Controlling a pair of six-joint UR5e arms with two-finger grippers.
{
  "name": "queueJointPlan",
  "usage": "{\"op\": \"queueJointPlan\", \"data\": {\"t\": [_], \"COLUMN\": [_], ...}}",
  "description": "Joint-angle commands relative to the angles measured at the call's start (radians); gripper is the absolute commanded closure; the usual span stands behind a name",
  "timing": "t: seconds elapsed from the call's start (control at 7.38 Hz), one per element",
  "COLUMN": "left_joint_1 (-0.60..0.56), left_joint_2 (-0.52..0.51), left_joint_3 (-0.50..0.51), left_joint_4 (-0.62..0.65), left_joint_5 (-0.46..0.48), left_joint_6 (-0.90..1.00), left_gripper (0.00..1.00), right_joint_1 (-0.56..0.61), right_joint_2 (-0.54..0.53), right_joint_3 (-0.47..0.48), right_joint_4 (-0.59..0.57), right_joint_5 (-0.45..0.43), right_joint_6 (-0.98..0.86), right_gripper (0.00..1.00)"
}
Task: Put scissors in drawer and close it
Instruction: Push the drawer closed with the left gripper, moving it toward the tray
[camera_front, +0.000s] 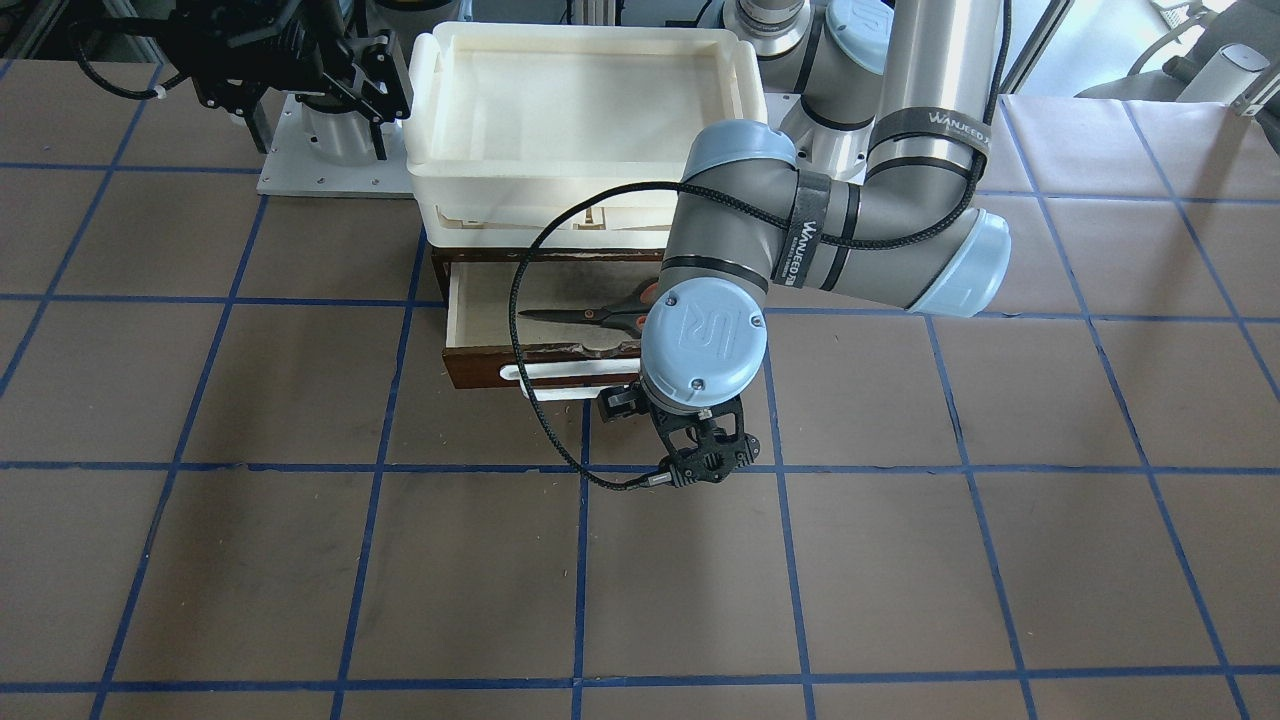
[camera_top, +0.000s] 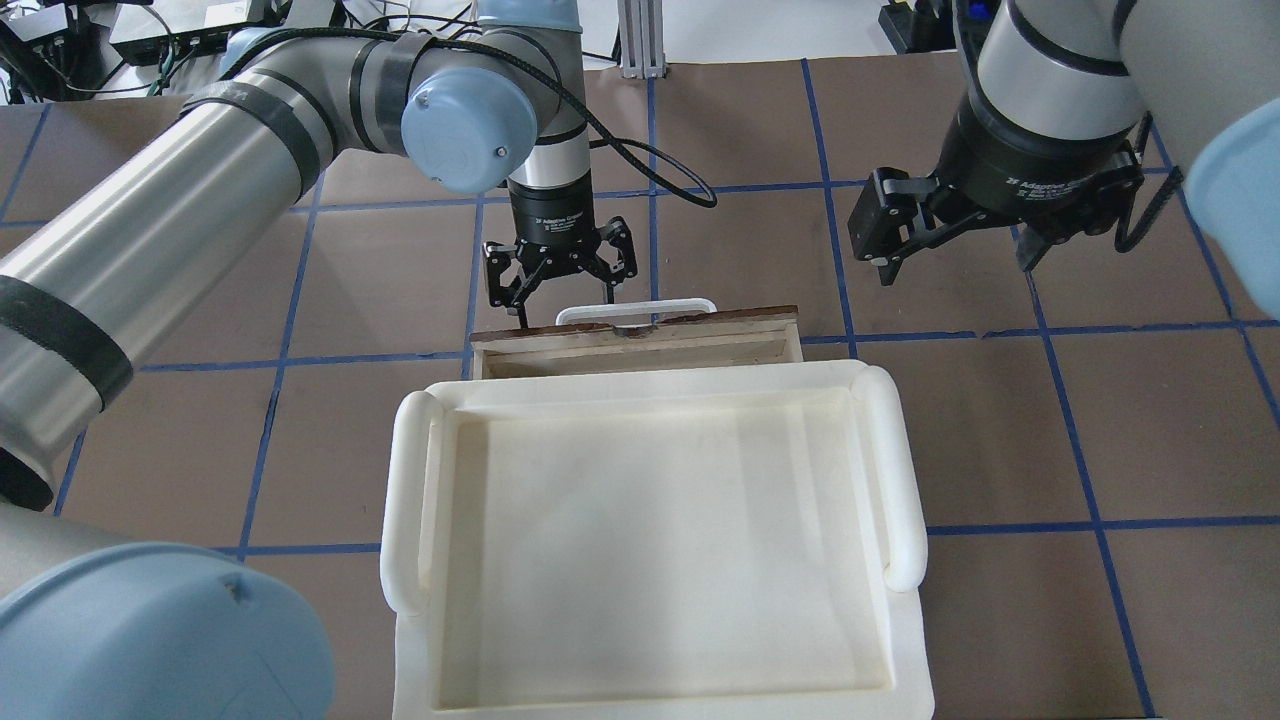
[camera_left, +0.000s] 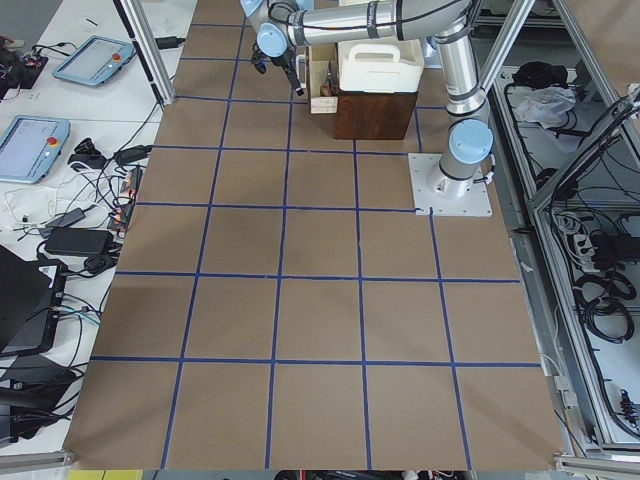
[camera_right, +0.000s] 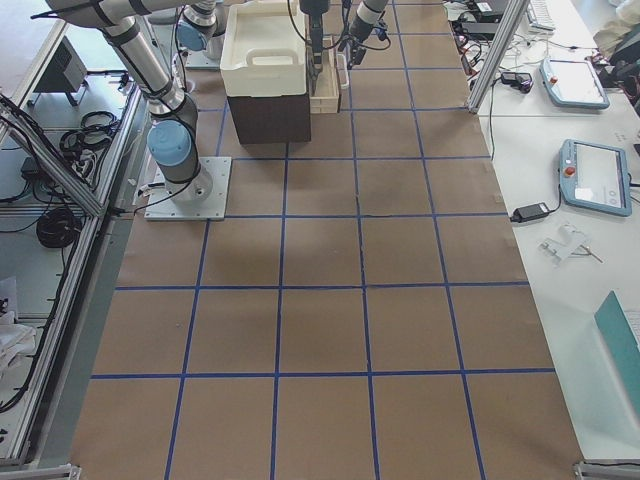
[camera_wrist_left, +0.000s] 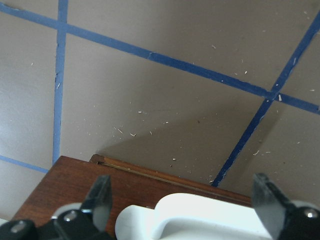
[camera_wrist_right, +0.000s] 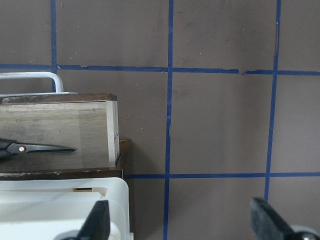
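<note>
The drawer stands pulled out of the dark wooden cabinet under the tray. The scissors lie flat inside it; their blades also show in the right wrist view. My left gripper is open and empty, hanging just in front of the drawer's white bar handle, toward its left end. In the left wrist view the open gripper straddles the handle from above. My right gripper is open and empty, held above the table to the right of the drawer.
A cream-white plastic tray sits on top of the cabinet and hides most of the drawer from overhead. The brown table with blue tape lines stretches in front of the drawer. The left arm's black cable loops over the drawer.
</note>
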Motion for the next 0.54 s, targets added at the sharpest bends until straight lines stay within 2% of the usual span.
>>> {"op": "queueJointPlan", "data": {"t": [0.0, 0.41], "left_joint_1": [-0.004, -0.006], "left_joint_2": [0.000, 0.011], "left_joint_3": [-0.001, -0.024], "left_joint_4": [-0.037, -0.078], "left_joint_5": [-0.005, -0.013], "left_joint_6": [0.000, -0.002], "left_gripper": [0.00, 0.00], "right_joint_1": [0.000, 0.000], "right_joint_2": [0.000, -0.002], "right_joint_3": [0.000, 0.000], "right_joint_4": [-0.001, -0.001], "right_joint_5": [0.001, 0.001], "right_joint_6": [0.000, 0.000], "right_gripper": [0.00, 0.00]}}
